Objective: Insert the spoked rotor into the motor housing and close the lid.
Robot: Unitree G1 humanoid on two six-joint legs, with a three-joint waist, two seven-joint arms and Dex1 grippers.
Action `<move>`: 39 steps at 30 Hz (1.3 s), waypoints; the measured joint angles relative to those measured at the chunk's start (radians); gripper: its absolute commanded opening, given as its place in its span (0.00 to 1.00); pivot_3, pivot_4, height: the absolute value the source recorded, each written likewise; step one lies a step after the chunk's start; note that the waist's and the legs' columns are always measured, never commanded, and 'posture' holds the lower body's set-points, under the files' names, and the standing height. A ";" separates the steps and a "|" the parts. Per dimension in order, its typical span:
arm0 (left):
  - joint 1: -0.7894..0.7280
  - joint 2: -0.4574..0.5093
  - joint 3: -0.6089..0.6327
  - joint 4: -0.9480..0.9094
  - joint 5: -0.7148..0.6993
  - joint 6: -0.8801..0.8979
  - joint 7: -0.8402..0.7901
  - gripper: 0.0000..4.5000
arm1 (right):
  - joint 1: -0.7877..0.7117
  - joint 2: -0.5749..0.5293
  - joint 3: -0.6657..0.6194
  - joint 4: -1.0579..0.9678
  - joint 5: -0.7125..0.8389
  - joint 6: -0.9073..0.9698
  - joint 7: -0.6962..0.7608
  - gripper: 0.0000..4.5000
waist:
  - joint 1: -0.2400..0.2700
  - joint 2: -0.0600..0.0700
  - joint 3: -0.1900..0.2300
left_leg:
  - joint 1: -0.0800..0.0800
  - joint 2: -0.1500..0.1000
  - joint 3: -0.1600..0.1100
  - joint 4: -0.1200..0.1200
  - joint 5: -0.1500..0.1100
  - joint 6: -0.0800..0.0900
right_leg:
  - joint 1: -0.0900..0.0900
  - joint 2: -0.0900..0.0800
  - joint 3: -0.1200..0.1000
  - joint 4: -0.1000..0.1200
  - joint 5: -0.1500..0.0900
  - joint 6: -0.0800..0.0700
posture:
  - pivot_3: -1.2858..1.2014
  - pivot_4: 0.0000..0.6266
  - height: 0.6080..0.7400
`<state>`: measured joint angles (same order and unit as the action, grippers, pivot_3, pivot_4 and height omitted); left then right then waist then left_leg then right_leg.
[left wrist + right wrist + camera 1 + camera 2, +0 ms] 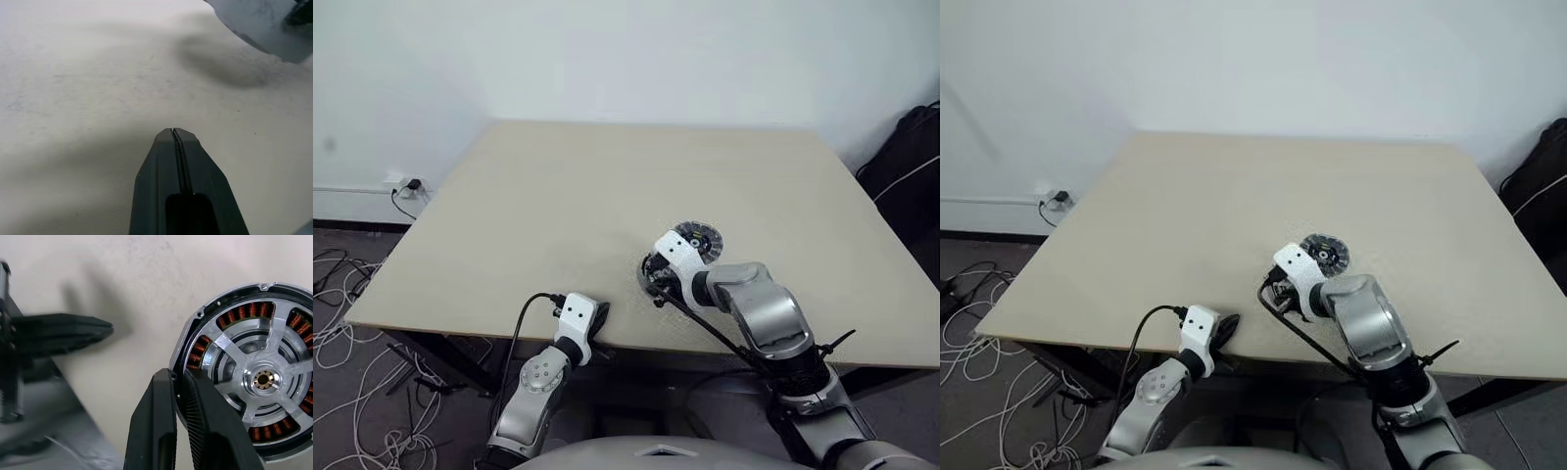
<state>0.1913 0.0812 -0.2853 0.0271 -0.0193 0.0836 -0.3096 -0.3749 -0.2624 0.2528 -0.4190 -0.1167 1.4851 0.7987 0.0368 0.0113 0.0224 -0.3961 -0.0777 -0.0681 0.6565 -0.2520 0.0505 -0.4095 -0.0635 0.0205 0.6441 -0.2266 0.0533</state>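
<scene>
My right gripper (178, 375) is shut on the rim of the motor housing (240, 313), a dark round part with a ring of copper windings. The spoked rotor (230, 346) lies inside it, its silver spokes running to a small hub over the windings. In the head views this gripper (652, 282) is near the table's front edge, pointing down and to the left. Just behind it, the held motor shows as a dark disc, partly hidden by my wrist. My left gripper (601, 313) is shut and empty, low at the front edge.
The beige table (558, 196) stretches away to the wall. Loose cables (342, 294) lie on the floor at the left below a wall socket (406, 183). A black bag (911, 157) stands beyond the table's right edge.
</scene>
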 measured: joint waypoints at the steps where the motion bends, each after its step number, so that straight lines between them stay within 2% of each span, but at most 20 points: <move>1: 0.000 0.000 0.000 0.000 0.000 0.000 -0.002 0.00 | 0.000 0.029 -0.029 -0.005 0.012 0.046 -0.020 0.01 | -0.001 0.000 0.000 | 0.000 0.000 0.000 0.000 0.000 0.000 | 0.000 0.000 0.000 0.000 0.000 0.000 | 0.52 0.00 1.00; 4: 0.000 0.001 0.000 0.000 0.000 0.000 -0.006 0.00 | 0.000 0.092 -0.106 -0.008 0.046 0.120 -0.084 0.01 | -0.003 0.000 0.000 | 0.000 0.000 0.000 0.000 0.000 0.000 | 0.000 0.000 0.000 0.000 0.000 0.000 | 0.52 0.00 1.00; 17: -0.001 0.000 0.001 0.000 0.000 0.000 -0.012 0.00 | -0.044 0.418 -0.444 0.076 0.096 0.120 -0.405 0.01 | -0.022 0.003 -0.001 | 0.000 0.000 0.000 -0.001 0.000 -0.001 | -0.001 0.001 0.000 0.001 0.000 0.000 | 0.52 0.00 1.00; 21: -0.001 0.000 0.002 0.000 0.000 0.000 -0.011 0.00 | -0.054 0.427 -0.502 0.079 0.118 0.120 -0.496 0.01 | -0.023 0.004 -0.001 | 0.000 -0.001 0.000 -0.001 0.000 -0.001 | -0.001 0.001 0.000 0.001 0.000 0.000 | 0.52 0.00 1.00; 28: 0.000 0.000 0.001 0.000 0.000 0.000 -0.008 0.00 | -0.052 0.429 -0.529 0.077 0.190 0.120 -0.636 0.01 | -0.035 0.007 -0.002 | 0.000 -0.001 0.000 -0.003 0.001 -0.002 | -0.002 0.001 0.001 0.001 0.000 -0.001 | 0.52 0.00 1.00; 39: 0.008 0.001 0.003 0.000 0.000 0.000 -0.005 0.00 | -0.048 0.430 -0.580 0.092 0.387 0.120 -0.859 0.01 | -0.047 0.008 -0.002 | 0.000 -0.001 0.000 -0.003 0.001 -0.002 | -0.002 0.001 0.001 0.001 0.000 -0.001 | 0.52 0.00 1.00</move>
<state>0.1997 0.0818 -0.2826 0.0273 -0.0193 0.0834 -0.3148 -0.4226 0.1680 -0.3274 -0.3272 0.2704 1.6047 -0.0602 -0.0104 0.0189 0.0208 -0.3958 -0.0783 -0.0682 0.6535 -0.2507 0.0487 -0.4115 -0.0626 0.0213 0.6452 -0.2264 0.0525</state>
